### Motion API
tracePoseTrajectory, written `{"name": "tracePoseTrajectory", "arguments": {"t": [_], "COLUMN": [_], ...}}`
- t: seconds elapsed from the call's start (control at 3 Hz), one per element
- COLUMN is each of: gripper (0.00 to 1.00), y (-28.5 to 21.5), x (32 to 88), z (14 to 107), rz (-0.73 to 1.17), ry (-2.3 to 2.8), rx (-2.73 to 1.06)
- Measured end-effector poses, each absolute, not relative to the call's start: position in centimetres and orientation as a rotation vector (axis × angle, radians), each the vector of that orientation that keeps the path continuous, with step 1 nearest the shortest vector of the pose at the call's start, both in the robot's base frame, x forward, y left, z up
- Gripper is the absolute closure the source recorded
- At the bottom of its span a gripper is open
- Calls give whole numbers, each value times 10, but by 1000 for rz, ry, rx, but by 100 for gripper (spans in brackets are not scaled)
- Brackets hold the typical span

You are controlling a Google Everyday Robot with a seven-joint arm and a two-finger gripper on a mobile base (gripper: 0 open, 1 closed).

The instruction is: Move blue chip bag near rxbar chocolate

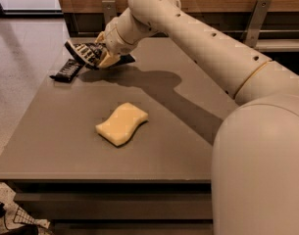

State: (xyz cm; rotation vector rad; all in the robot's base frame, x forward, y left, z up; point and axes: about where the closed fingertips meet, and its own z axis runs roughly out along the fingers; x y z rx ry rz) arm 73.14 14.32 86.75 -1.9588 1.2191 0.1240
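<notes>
Blue chip bag (83, 52), crinkly dark navy foil with white lettering: up near the far left corner of the flat grey-brown table (51, 146), being released at its middle and tilted, left end lifted, right end poking out dark on the other side of the fingers. Being let go, presumably after a short low carry over the surface instead of a push; cannot tell whether touching the tabletop underneath.

End effector (104, 58), pale tan two-finger claw on the cream arm (203, 43): opening around that bag, right at it, reaching in from the right and angled down toward the left edge.

Just to the left and a little nearer the front edge, slim flat black rxbar chocolate (66, 70) with white lettering, lying flat close to the left edge; near the bag's raised end, apparently not touching. Probably close enough for a plain set-down to finish the job.

Well apart, toward the middle of the table, pale yellow wavy sponge (122, 124), lying flat, clear of any short move to the left.
</notes>
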Motion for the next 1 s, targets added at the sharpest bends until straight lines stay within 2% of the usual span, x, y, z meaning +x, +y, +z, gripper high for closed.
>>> {"name": "tracePoseTrajectory", "arguments": {"t": [0.33, 0.67, 1.0], "gripper": [12, 0, 0], "y": [145, 147, 147], "x": [731, 730, 730], "z": [865, 863, 863], "rz": [129, 133, 133], "ry": [1218, 1217, 1217], "rx": [-1962, -1966, -1966]}}
